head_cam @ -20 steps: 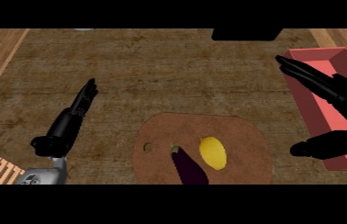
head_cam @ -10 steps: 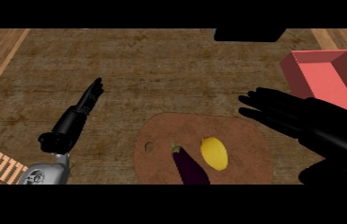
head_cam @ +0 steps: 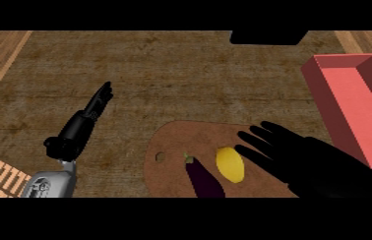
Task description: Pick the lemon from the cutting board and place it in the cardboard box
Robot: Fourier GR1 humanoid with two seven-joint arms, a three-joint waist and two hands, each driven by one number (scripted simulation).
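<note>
Lemon [head_cam: 230, 164] lies on the cutting board [head_cam: 174, 140], just to the right of the eggplant [head_cam: 205, 180]. My right hand [head_cam: 305, 158] hangs over the board's right half, fingers [head_cam: 254, 135] spread apart and straight, their tips close to the lemon's right side; nothing is grasped yet. My left hand [head_cam: 76, 131] rests open over the table [head_cam: 181, 72], well apart from the board, fingers straight and together.

The risk I see: the lemon is round and will likely roll if my fingers touch one side before the thumb reaches the other, pushing it against the eggplant or off the board. Closing too wide could also catch the eggplant. The red cardboard box [head_cam: 341, 96] stands to the right, so its near wall must be cleared during the carry.
</note>
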